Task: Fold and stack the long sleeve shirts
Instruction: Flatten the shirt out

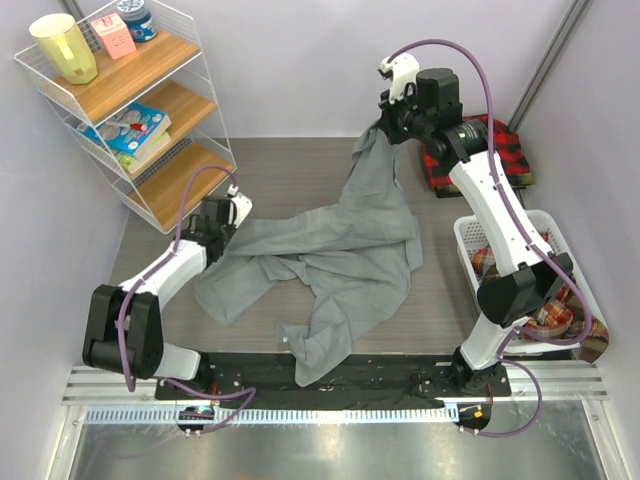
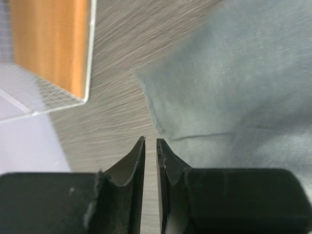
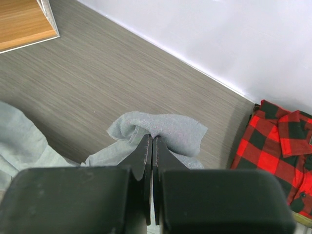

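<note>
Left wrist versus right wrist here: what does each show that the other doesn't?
Only left wrist: the left gripper, nearly shut, beside a flat cloth edge. Only right wrist: the right gripper pinching a bunched fold, and the red-and-black checked shirt. Both: the plain grey cloth shirt, the wood-grain table and the wooden shelf.

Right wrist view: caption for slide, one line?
Right gripper shut on a bunched fold of the grey shirt above the table; red-and-black checked shirt lies at right.
</note>
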Controlling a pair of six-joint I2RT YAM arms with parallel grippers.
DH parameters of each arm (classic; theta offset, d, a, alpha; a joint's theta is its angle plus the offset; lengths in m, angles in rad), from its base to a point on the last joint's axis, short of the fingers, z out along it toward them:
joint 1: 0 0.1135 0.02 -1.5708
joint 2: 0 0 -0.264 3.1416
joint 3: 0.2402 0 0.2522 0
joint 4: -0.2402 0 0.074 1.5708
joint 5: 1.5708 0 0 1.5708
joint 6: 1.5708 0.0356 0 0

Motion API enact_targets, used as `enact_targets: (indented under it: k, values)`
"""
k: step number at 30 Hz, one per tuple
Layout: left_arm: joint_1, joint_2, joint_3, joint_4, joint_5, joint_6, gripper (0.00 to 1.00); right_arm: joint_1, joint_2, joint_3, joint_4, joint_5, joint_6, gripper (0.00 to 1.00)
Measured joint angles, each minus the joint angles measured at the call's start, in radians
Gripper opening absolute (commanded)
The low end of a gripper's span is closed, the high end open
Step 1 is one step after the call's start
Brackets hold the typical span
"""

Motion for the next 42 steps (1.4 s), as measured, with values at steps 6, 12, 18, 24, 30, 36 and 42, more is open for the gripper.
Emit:
enact_targets:
  k: [6,12,18,24,30,36,42]
  values:
    - [0.055,0.036,0.075,-0.092,0.209,0.033,0.61,0.0,-0.001,-0.029,0.006,-0.019,0.0,0.01]
    - [0.119,0.121,0.288,-0.246,0.413,0.132,0.73,0.0,-0.006,-0.057,0.008,-0.048,0.0,0.01]
    - [0.14,0.392,0.579,-0.393,0.566,0.217,0.75,0.0,-0.014,-0.104,0.014,-0.076,0.004,0.01]
    - [0.155,0.584,0.733,-0.537,0.641,0.287,0.72,0.0,-0.015,-0.139,0.014,-0.085,0.004,0.01]
    - [0.155,0.686,0.803,-0.603,0.658,0.338,0.69,0.0,-0.021,-0.145,0.014,-0.085,0.003,0.01]
    - [0.155,0.729,0.814,-0.636,0.645,0.399,0.38,-0.004,-0.023,-0.145,0.014,-0.081,0.003,0.01]
    - [0.155,0.707,0.779,-0.638,0.629,0.413,0.0,-0.025,-0.023,-0.145,0.014,-0.07,-0.002,0.01]
